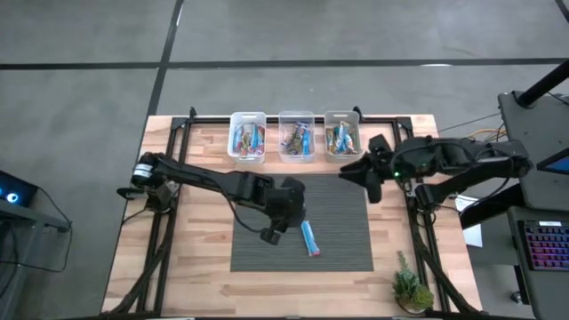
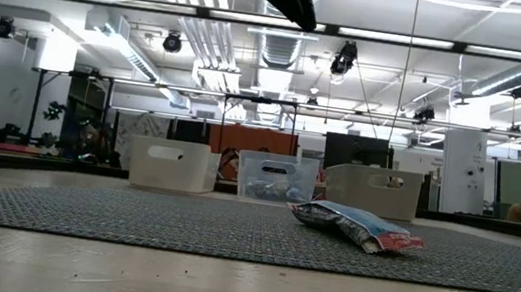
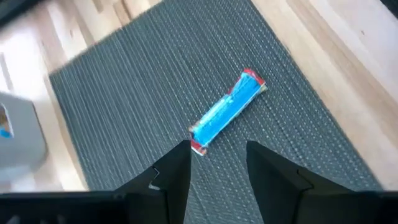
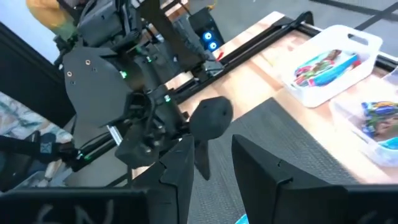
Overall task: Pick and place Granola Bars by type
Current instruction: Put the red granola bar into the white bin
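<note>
Just ahead of the left tool (image 3: 214,165), one blue granola bar (image 3: 226,110) with red ends lies flat on the dark ribbed mat (image 1: 338,240), its near end close beside the tip of one finger (image 3: 177,165); the fingers stand apart with nothing between them. Seen from above, the same tool (image 1: 271,233) hangs over the mat's middle with the bar (image 1: 309,237) just to its side, so the grasp is judged not yet made. Risks: the bar lies slantwise to the gap between the fingers, so a straight descent could land a fingertip on the wrapper end and push or flip it rather than straddle it; the thin foil could also slip out of a shallow pinch, and the mat's ribs could catch a fingertip. The left arm reaches long from its base across the tabletop (image 1: 191,267), wrist bent down over the mat. The right tool (image 1: 372,182) waits at the mat's far corner, near the three bins (image 1: 248,117) that hold the other bars; its fingers (image 4: 180,171) also stand apart, empty, pointing toward the left arm. Beyond it, each bin already carries a mix of coloured wrappers.
</note>
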Motion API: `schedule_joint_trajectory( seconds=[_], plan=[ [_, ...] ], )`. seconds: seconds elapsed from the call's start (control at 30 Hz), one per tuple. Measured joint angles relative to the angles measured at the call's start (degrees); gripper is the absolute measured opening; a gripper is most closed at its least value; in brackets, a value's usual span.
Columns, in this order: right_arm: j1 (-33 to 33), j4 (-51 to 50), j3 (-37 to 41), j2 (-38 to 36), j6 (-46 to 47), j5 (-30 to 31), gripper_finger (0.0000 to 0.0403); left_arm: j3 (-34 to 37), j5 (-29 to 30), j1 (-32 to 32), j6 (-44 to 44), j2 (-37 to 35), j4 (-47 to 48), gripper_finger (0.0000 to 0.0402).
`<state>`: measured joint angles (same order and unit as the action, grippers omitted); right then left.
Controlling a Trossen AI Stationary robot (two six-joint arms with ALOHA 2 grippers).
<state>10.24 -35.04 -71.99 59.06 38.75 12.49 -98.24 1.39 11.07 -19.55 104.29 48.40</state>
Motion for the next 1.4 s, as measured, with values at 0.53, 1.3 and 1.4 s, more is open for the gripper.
schedule_joint_trajectory(
  seconds=[0.53,1.3,1.4],
  plan=[
    [0.0,-2.1,0.4,-5.1,0.0,2.9,0.0098,2.0,0.2,-1.5,-17.5,0.2,-5.3,0.0138],
    [0.0,-2.3,0.4,-3.8,0.5,2.9,0.0096,7.2,-1.8,-2.3,-13.9,0.2,-15.3,0.0138],
    [0.0,-2.2,0.4,-3.5,0.4,2.9,0.0096,7.3,-1.0,-2.3,-11.1,0.2,-13.8,0.0138]
  ],
)
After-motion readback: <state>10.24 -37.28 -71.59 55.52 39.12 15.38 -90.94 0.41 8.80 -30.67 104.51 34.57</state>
